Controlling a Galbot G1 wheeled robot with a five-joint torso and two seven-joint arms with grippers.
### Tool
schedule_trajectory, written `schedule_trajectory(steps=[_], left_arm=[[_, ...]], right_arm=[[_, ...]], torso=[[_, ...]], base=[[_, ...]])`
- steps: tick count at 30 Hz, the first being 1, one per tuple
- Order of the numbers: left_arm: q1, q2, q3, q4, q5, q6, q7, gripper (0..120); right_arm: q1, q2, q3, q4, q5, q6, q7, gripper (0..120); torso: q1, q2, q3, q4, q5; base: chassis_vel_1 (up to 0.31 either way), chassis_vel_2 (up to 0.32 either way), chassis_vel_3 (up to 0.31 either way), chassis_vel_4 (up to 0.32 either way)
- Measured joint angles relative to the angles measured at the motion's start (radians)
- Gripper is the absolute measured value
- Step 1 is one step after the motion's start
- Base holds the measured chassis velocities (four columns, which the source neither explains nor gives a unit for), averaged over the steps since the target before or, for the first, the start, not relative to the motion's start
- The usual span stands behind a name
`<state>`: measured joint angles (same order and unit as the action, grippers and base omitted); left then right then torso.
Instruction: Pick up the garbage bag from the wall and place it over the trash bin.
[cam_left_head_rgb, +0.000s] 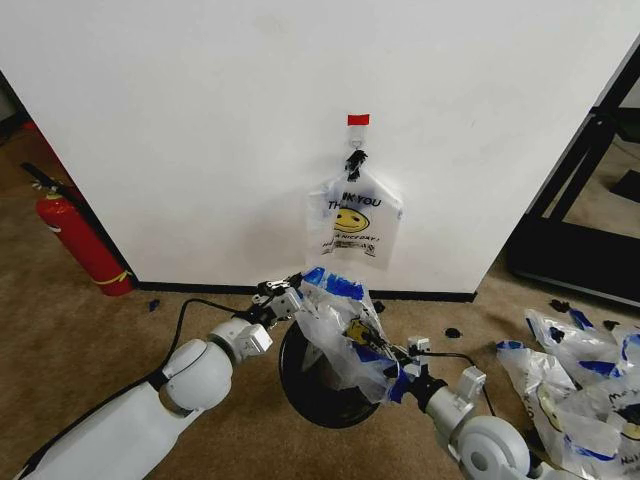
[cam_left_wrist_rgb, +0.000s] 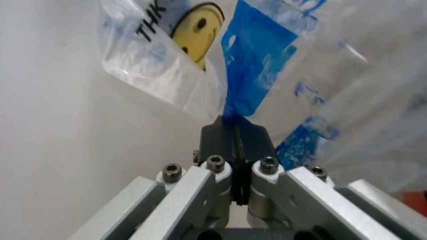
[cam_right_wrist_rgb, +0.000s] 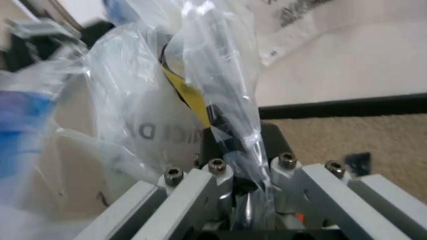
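The garbage bag, thin clear plastic with blue handle patches, is stretched between both grippers just above the trash bin, a dark round bin on the carpet. My left gripper is shut on one blue handle patch at the bag's far left side; the left wrist view shows its fingers pressed together on it. My right gripper is shut on the bag's other side, with plastic bunched between its fingers. The bag's body hangs partly into the bin's mouth.
Another smiley "THANK YOU" bag hangs from a hook under red tape on the white wall. A red fire extinguisher stands at the left. Several loose bags lie on the carpet at the right, near a black frame.
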<state>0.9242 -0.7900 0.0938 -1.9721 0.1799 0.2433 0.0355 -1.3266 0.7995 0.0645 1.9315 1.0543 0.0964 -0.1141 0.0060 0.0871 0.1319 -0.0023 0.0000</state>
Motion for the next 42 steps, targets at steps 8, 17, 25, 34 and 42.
schedule_trajectory(steps=[8,17,25,34,42], left_arm=[[0.011,0.012,-0.018,0.010,0.005,-0.016,0.036,0],[0.059,0.014,-0.047,-0.050,-0.010,-0.073,0.039,10],[0.141,0.031,-0.126,-0.099,0.013,-0.181,0.046,41],[0.122,0.033,-0.171,-0.122,0.218,-0.452,0.124,74],[0.066,-0.006,-0.115,-0.088,0.429,-0.504,0.193,98]], right_arm=[[-0.006,-0.004,0.016,-0.018,0.009,0.033,-0.092,0],[0.035,0.024,0.015,-0.070,-0.056,0.076,-0.044,0],[0.050,0.033,0.006,-0.075,-0.078,0.057,0.053,0],[0.094,0.026,-0.022,-0.083,-0.084,0.032,0.062,0],[0.106,0.020,-0.047,-0.066,-0.091,0.018,0.065,0]], torso=[[0.000,0.000,0.000,0.0000,0.0000],[0.000,0.000,0.000,0.0000,0.0000],[0.000,0.000,0.000,0.0001,-0.0002],[0.000,0.000,0.000,0.0001,0.0000],[0.000,0.000,0.000,0.0000,0.0000]], base=[[0.000,0.000,0.000,0.000],[0.000,0.000,0.000,0.000],[0.000,0.000,0.000,0.000],[0.000,0.000,0.000,0.000],[0.000,0.000,0.000,0.000]])
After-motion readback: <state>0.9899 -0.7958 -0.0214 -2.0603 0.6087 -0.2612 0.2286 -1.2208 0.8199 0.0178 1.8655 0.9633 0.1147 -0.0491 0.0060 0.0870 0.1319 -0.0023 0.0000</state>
